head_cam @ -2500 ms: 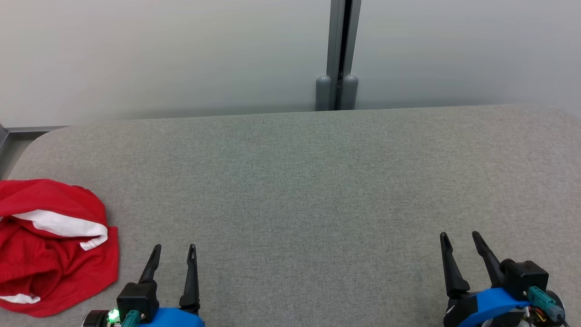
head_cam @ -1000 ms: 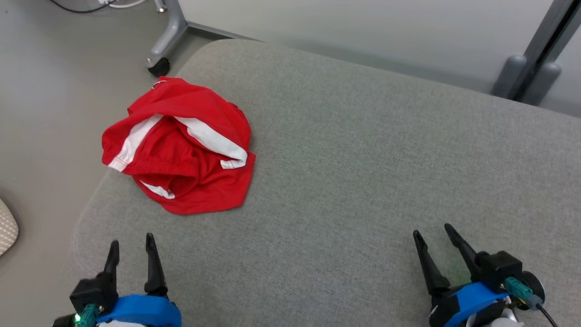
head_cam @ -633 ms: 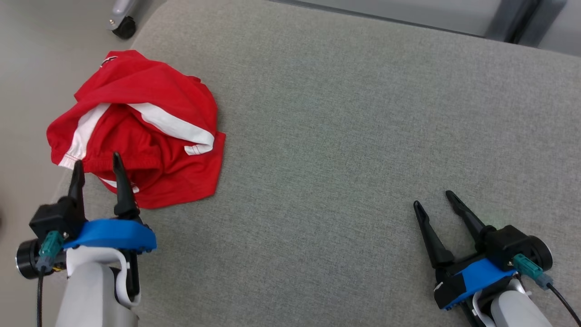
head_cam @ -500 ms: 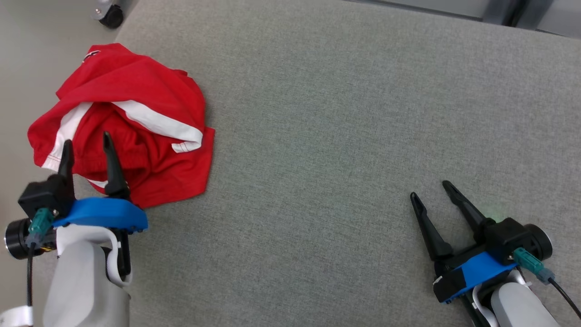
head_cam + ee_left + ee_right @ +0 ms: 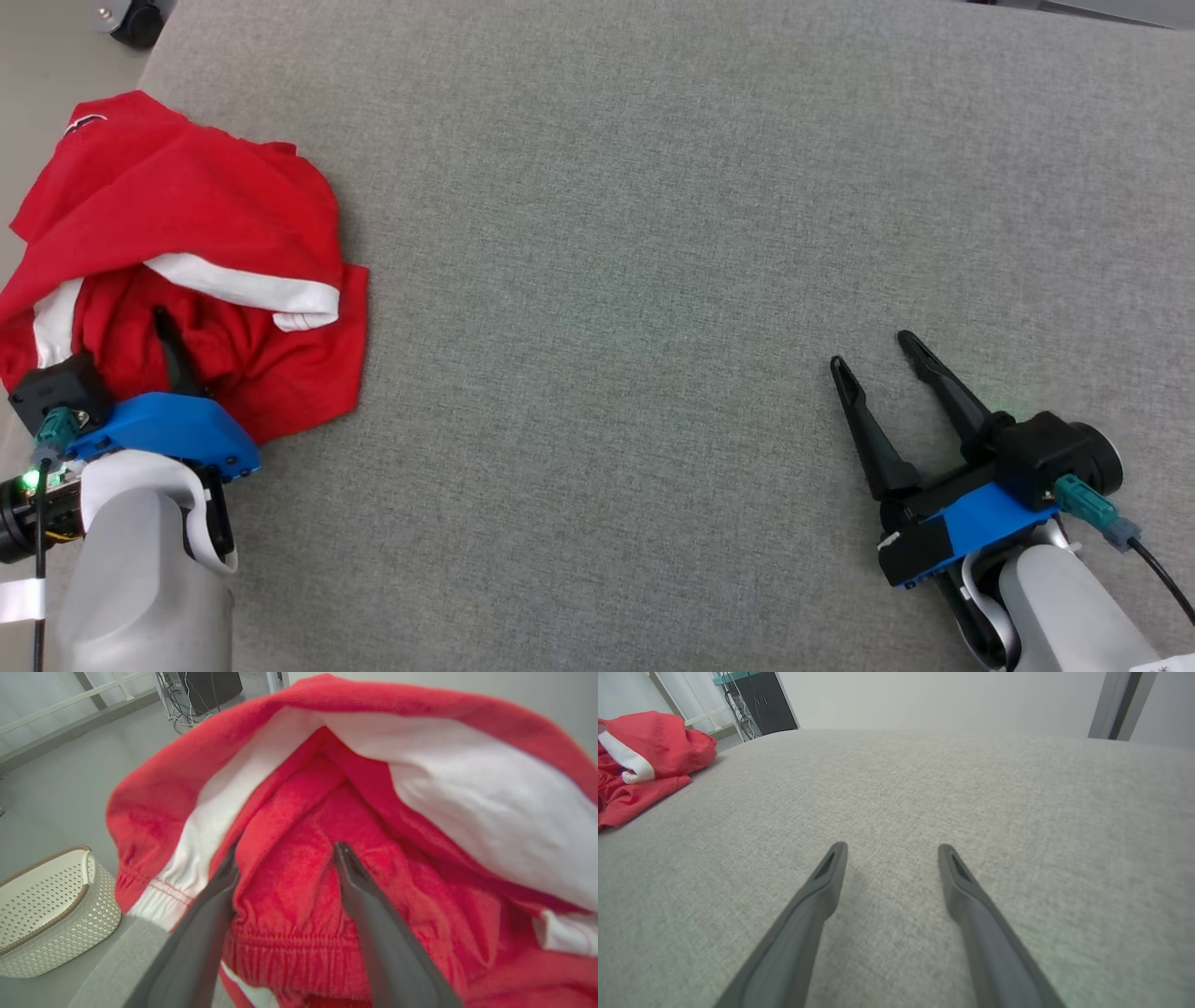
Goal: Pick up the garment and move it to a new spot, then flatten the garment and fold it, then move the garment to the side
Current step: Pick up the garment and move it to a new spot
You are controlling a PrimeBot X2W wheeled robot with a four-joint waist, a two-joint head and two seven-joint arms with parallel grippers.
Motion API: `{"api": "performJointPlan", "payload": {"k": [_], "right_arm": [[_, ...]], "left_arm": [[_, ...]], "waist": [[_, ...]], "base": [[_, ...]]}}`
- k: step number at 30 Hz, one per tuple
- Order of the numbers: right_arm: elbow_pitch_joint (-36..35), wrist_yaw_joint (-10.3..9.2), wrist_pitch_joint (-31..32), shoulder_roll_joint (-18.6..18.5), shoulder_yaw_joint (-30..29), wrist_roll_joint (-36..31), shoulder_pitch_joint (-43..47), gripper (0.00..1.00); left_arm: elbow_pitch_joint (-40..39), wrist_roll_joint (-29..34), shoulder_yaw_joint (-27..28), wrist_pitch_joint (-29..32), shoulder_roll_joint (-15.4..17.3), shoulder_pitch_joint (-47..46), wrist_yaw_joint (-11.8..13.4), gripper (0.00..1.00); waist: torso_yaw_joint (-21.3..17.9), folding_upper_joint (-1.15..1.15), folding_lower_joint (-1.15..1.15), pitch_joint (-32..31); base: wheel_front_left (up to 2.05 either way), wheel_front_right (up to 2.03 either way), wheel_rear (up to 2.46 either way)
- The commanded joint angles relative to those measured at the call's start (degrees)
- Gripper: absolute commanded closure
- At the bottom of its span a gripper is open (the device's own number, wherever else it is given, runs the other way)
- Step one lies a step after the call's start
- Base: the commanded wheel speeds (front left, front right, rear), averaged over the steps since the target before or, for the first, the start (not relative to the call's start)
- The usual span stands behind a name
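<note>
1. The red garment (image 5: 187, 233) with white bands is being seen crumpled at the left edge of the grey padded table (image 5: 653, 233), well apart from the right gripper (image 5: 871, 349).
2. The head view is being shifted compared with half a second ago: the garment is being framed lower and further left, and the castor wheel (image 5: 140, 19) is being cut by the top corner. This is being put down to camera motion, not to the garment.
3. The left gripper (image 5: 285, 849) is being pushed deeper into the heap than before. Its jaws are being held wide, with a gathered red fold between the fingers (image 5: 369, 914). In the head view one finger is now being hidden by cloth.
4. No closure on the fold is being observed.
5. The right gripper is being kept spread wide above bare table, as before.
6. A white perforated basket (image 5: 46, 905) is being noted on the floor beyond the table edge.
</note>
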Motion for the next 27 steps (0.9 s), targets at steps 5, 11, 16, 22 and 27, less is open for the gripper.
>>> {"api": "performJointPlan", "payload": {"k": [5,11,16,22,27], "right_arm": [[4.5,-0.29,0.9,-0.9,-1.4,0.7,3.2,0.0],[4.6,-0.2,0.8,1.3,-1.3,0.7,3.5,0.0],[4.7,-0.17,0.6,3.2,-1.7,0.7,3.8,0.0],[5.4,-0.17,0.5,5.5,-2.2,0.9,5.6,0.0],[5.9,-0.16,0.5,6.5,-2.1,1.0,6.0,0.0]], "left_arm": [[-1.0,-0.3,0.6,-0.2,1.0,-1.3,-0.6,1.0],[-11.2,2.0,-0.9,-0.2,1.6,0.1,-2.8,1.0],[-19.8,3.8,-2.6,-0.2,2.2,0.3,-4.6,1.0],[-28.2,5.5,-7.3,-0.2,1.2,-0.5,-7.3,1.0],[-32.0,5.0,-12.1,-0.2,-1.4,-0.6,-8.6,1.0]], "waist": [[-1.1,0.0,0.0,-1.3],[-2.4,0.0,0.0,-5.2],[-4.5,0.0,0.0,-8.7],[-9.6,0.0,0.0,-12.8],[-16.1,0.0,0.0,-14.3]], "base": [[0.0,0.0,0.0],[0.0,0.0,0.0],[0.0,0.0,0.0],[0.0,0.0,0.0],[0.0,0.0,0.0]]}}
